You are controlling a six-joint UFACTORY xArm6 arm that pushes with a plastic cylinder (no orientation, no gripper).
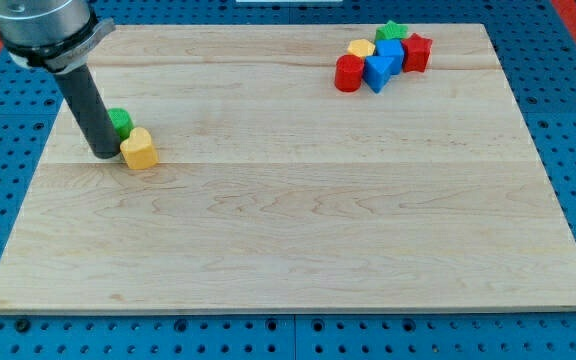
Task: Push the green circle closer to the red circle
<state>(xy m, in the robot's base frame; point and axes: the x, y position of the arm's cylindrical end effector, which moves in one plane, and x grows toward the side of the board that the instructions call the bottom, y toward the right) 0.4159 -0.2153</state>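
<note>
The green circle (121,122) lies near the board's left edge, partly hidden behind my rod. A yellow heart-shaped block (139,149) touches it at the lower right. My tip (104,156) rests on the board just left of the yellow heart and below-left of the green circle. The red circle (348,73) stands far off at the view's upper right, at the left end of a cluster of blocks.
The cluster by the red circle holds a yellow block (361,48), a green star (392,32), a blue cube (391,52), a blue triangle (378,72) and a red block (417,52). The wooden board (298,220) lies on a blue pegboard.
</note>
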